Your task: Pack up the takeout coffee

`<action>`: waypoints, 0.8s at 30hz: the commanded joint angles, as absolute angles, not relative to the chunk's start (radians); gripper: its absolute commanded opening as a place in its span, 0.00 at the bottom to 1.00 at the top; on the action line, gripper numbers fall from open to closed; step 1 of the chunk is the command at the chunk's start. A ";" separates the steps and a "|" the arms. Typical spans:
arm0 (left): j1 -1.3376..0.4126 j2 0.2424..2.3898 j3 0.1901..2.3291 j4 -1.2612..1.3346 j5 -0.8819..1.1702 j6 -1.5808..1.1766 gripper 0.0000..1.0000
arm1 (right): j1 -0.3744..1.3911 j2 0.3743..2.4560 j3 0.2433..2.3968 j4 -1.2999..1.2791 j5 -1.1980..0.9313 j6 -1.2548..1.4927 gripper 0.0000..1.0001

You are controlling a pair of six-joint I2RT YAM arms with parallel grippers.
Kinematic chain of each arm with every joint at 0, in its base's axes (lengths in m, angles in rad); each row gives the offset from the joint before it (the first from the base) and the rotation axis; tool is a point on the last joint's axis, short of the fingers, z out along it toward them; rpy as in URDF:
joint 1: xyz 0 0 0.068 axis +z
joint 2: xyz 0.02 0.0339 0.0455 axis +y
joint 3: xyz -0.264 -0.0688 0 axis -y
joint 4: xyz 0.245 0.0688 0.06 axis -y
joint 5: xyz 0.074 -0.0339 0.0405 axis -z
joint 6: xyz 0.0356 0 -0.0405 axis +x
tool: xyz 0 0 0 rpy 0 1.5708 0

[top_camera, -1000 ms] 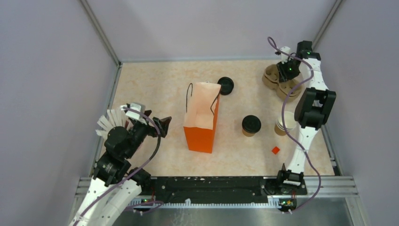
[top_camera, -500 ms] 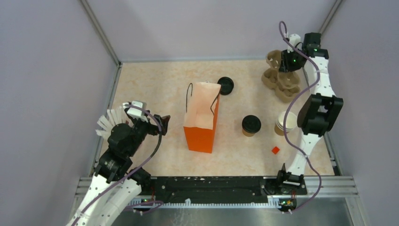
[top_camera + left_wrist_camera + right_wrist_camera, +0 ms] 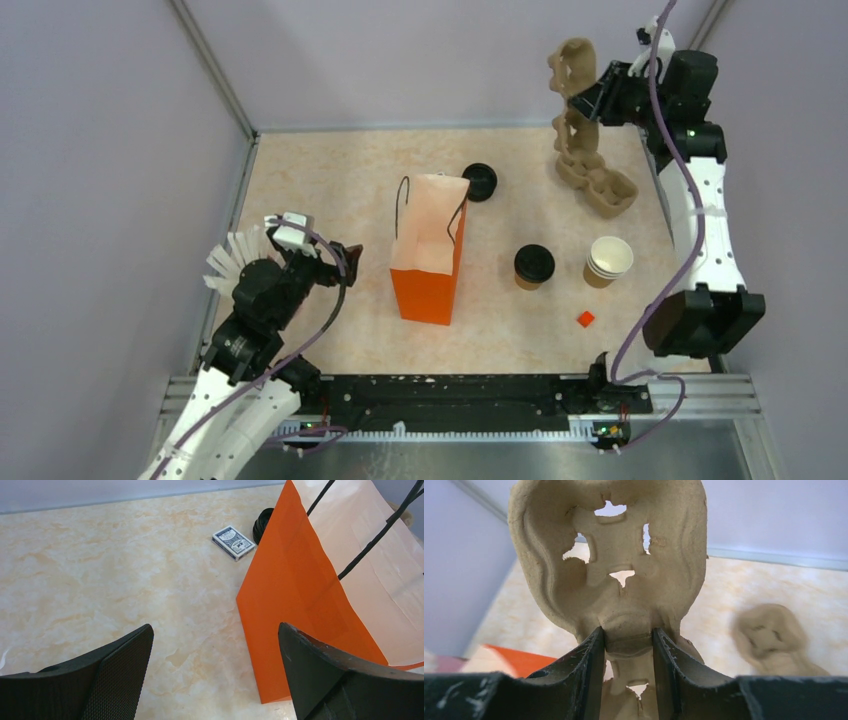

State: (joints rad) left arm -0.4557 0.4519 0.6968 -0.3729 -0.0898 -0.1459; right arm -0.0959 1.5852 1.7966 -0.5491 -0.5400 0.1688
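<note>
bag was orange outside, pale peach inside | table was beige, marbled | takeout coffee was kraft-tan, topped black | pulp carrier was brown | card box was blue-and-white, possibly lattice-printed | small square was red

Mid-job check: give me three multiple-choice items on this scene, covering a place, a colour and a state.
1. The lidded cup stands: A inside the bag; B between bag and cup stack; C behind the bag.
2. The bag is: A orange; B green; C blue.
3. The right gripper is: A open, empty; B shut on a pulp carrier; C out of view.
1 B, flanked by both in the top view; 2 A, orange walls; 3 B, its fingers pinch the carrier's middle.
</note>
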 commanded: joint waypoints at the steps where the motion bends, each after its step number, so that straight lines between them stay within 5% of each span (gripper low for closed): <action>1: -0.451 0.464 0.697 -0.346 -0.075 -0.132 0.99 | -0.007 1.446 1.731 -0.357 -0.544 0.384 0.30; 8: -0.451 0.505 0.726 -0.395 -0.109 -0.172 0.99 | 0.107 1.298 1.523 -0.062 -0.438 0.637 0.27; 12: -0.451 0.535 0.777 -0.391 0.024 -0.236 0.99 | 0.247 1.331 1.621 -0.116 -0.364 0.640 0.27; 19: -0.452 0.838 1.357 -0.688 0.187 -0.289 0.99 | 0.428 1.492 2.025 -0.424 -0.260 0.732 0.26; 24: -0.453 0.975 1.503 -0.743 0.212 -0.326 0.99 | 0.445 1.468 1.953 -0.379 -0.259 0.792 0.24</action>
